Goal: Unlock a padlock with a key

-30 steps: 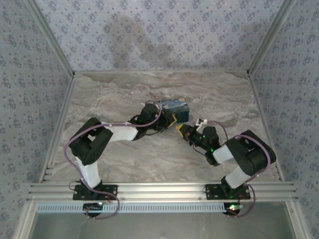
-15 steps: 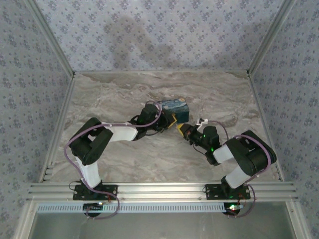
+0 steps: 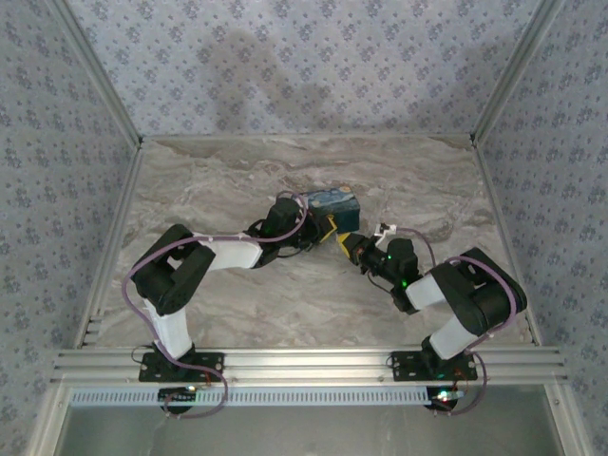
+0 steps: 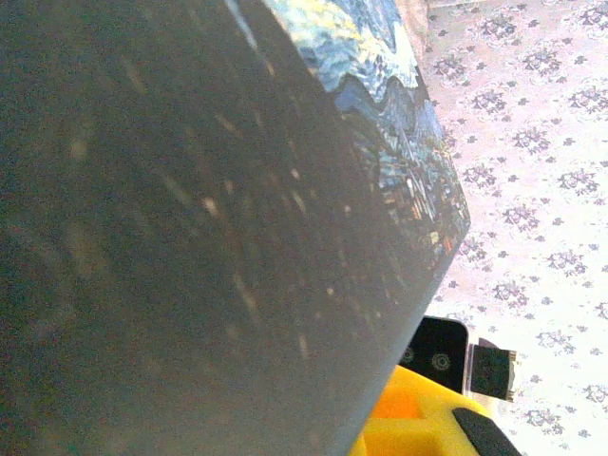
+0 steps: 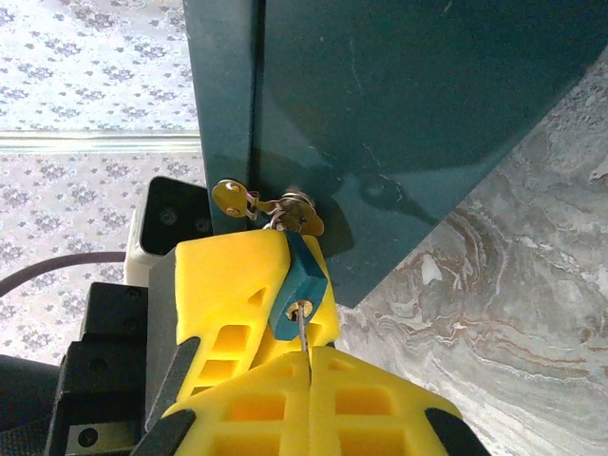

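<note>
The padlock (image 5: 306, 280) is a tiny blue block hanging from the brass hasp (image 5: 271, 207) of the dark teal box (image 5: 380, 114). In the right wrist view the yellow fingers (image 5: 233, 285) of my left gripper are clamped on either side of it. My right gripper (image 5: 309, 350) is shut on the key (image 5: 303, 328), whose thin blade sits in the padlock's keyhole. In the top view my left gripper (image 3: 327, 228) and right gripper (image 3: 344, 243) meet tip to tip in front of the box (image 3: 332, 202). In the left wrist view one yellow finger (image 4: 408, 423) shows under the box's dark side (image 4: 190, 237).
The box has a night-sky print on top (image 4: 380, 85) and stands mid-table on the marble surface (image 3: 237, 180). Patterned walls and aluminium posts (image 3: 112, 104) enclose the table. Open marble lies to the right of the box (image 5: 513, 285).
My right gripper has edged a little up and left, closer to the left gripper and the box. The left arm has held still.
</note>
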Controlling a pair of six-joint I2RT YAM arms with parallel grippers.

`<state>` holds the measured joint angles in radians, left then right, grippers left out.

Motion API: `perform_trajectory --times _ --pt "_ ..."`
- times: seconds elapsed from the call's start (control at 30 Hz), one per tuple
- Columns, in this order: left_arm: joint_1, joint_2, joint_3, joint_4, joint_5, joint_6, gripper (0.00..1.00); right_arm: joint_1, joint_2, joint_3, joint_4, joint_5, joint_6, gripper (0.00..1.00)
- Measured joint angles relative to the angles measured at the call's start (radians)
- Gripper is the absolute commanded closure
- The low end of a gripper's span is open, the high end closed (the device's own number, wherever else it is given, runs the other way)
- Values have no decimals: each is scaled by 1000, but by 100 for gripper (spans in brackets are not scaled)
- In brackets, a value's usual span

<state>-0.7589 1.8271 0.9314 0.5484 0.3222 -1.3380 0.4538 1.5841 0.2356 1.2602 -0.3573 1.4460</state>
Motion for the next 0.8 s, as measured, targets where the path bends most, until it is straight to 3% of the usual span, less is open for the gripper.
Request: perform_trajectory --times 0.8 --pt "-10 0 -5 40 7 -18 99 -26 -15 34 -73 -68 29 100"
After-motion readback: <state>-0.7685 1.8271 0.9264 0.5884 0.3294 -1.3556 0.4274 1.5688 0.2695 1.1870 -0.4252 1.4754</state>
